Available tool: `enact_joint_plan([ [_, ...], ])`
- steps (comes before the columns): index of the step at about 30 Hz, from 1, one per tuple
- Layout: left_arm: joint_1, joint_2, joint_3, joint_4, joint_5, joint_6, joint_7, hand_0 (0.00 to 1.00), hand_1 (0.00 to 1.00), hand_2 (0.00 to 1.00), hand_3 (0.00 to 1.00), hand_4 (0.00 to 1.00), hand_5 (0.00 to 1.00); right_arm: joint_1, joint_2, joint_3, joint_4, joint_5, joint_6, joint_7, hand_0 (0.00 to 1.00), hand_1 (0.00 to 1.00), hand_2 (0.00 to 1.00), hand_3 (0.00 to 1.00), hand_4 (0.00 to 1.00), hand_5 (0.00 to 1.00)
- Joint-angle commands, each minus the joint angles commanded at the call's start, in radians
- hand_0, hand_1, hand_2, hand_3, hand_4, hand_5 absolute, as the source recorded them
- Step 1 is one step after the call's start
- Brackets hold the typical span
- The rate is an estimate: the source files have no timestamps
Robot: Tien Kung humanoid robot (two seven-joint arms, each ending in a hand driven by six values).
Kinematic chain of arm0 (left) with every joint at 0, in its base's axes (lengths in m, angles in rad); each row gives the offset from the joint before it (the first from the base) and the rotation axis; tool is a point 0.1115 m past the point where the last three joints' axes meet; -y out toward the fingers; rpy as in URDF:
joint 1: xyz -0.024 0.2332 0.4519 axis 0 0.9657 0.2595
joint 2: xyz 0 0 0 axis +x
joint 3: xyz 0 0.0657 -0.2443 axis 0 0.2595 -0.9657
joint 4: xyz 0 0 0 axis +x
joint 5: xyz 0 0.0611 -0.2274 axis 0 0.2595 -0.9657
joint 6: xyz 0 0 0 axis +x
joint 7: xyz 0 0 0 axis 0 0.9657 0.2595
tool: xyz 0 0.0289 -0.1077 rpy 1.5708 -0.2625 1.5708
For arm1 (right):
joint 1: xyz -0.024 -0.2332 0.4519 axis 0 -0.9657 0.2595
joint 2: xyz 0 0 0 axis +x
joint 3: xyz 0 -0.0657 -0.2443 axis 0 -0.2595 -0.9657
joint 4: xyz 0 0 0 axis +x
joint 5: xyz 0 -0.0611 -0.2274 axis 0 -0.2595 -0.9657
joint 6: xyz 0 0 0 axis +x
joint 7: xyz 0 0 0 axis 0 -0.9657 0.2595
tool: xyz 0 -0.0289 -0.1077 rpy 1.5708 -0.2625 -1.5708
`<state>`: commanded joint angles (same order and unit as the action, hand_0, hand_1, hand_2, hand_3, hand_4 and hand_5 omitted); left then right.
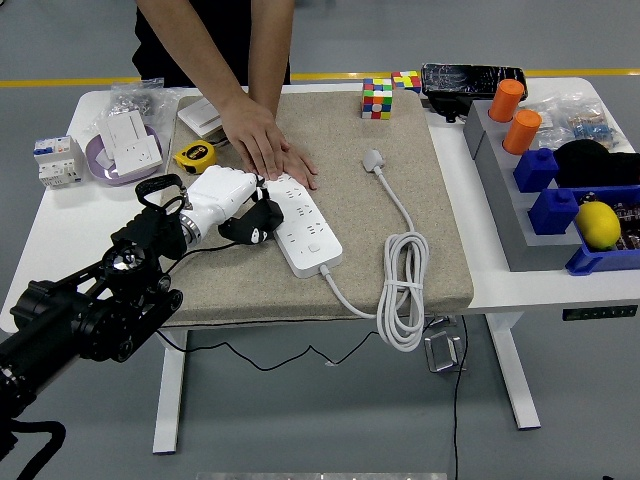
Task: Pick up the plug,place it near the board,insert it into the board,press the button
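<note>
The white power strip (305,232) lies diagonally on the beige mat (440,200). Its button (313,248) is near the front end. My left hand (222,200), white with a black arm behind it, is at the strip's left side. Its fingers are curled on a black plug (248,226), which sits against the strip's left edge. I cannot tell whether its pins are in a socket. A person's hand (262,142) lies flat on the strip's far end. My right hand is out of view.
The strip's own white plug (374,158) and coiled cable (404,290) lie on the mat's right half. A yellow tape measure (192,155) and a plate with sockets (125,150) are at back left. Rubik's cubes (377,98) and blue bins (560,200) stand at back and right.
</note>
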<state>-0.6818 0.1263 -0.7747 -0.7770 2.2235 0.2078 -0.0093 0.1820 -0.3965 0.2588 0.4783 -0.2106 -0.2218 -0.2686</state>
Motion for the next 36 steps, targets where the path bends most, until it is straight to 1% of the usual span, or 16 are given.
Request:
enact_joint_plan([
  [10, -0.004, 0.0, -0.001, 0.0, -0.002, -0.008, 0.0, 0.465, 0.665, 0.609, 0.608, 0.892, 0.373, 0.001, 0.001, 0.001, 0.0, 0.001, 0.0, -0.001, 0.867, 0.791, 0.767, 0.758, 0.998, 0.753],
  [11, -0.004, 0.0, -0.001, 0.001, -0.002, -0.009, 0.0, 0.472, 0.668, 0.619, 0.622, 0.899, 0.37, 0.001, 0.001, 0.001, 0.0, 0.002, 0.0, 0.0, 0.869, 0.792, 0.767, 0.758, 0.998, 0.752],
  [16, -0.006, -0.001, -0.002, 0.001, -0.003, -0.011, 0.0, 0.472, 0.668, 0.619, 0.622, 0.899, 0.37, 0.002, 0.0, 0.001, 0.0, 0.003, 0.001, 0.0, 0.869, 0.792, 0.767, 0.758, 0.998, 0.752],
  [17, -0.006, -0.001, -0.002, 0.001, -0.004, -0.011, -0.001, 0.476, 0.67, 0.634, 0.648, 0.917, 0.381, 0.001, 0.0, 0.0, 0.0, 0.003, 0.001, 0.0, 0.869, 0.793, 0.768, 0.759, 0.998, 0.752],
  [22, -0.005, -0.001, -0.003, 0.003, -0.006, -0.014, -0.004, 0.476, 0.67, 0.634, 0.648, 0.917, 0.381, 0.0, 0.0, -0.004, 0.0, 0.004, 0.001, -0.001, 0.869, 0.793, 0.768, 0.759, 0.998, 0.752],
  [23, -0.005, -0.001, -0.003, 0.004, -0.007, -0.015, -0.004, 0.478, 0.679, 0.683, 0.73, 0.998, 0.448, -0.001, 0.0, -0.004, 0.0, 0.004, 0.001, -0.001, 0.87, 0.794, 0.768, 0.759, 0.998, 0.751],
  [28, -0.003, -0.001, -0.001, 0.006, -0.014, -0.021, -0.007, 0.478, 0.679, 0.683, 0.73, 0.998, 0.448, -0.002, -0.001, -0.007, -0.001, 0.006, 0.001, -0.001, 0.87, 0.794, 0.768, 0.759, 0.998, 0.751],
  [29, -0.003, 0.0, -0.002, 0.007, -0.018, -0.022, -0.008, 0.501, 0.708, 0.71, 0.768, 0.998, 0.525, -0.001, -0.001, -0.008, 0.0, 0.006, 0.0, -0.001, 0.87, 0.795, 0.767, 0.759, 0.998, 0.752],
  [34, -0.003, -0.001, -0.004, 0.011, -0.031, -0.023, -0.011, 0.501, 0.708, 0.71, 0.768, 0.998, 0.525, 0.0, -0.001, -0.009, 0.0, 0.008, 0.0, -0.001, 0.87, 0.795, 0.767, 0.759, 0.998, 0.752],
  [35, -0.003, -0.001, -0.004, 0.011, -0.032, -0.023, -0.011, 0.6, 0.767, 0.777, 0.801, 0.998, 0.573, 0.0, -0.002, -0.009, 0.0, 0.008, 0.0, 0.0, 0.874, 0.795, 0.767, 0.759, 0.998, 0.752],
  [36, -0.003, 0.0, -0.005, 0.012, -0.034, -0.022, -0.011, 0.6, 0.767, 0.777, 0.801, 0.998, 0.573, -0.001, -0.002, -0.009, 0.0, 0.008, 0.001, 0.0, 0.874, 0.795, 0.767, 0.759, 0.998, 0.752],
])
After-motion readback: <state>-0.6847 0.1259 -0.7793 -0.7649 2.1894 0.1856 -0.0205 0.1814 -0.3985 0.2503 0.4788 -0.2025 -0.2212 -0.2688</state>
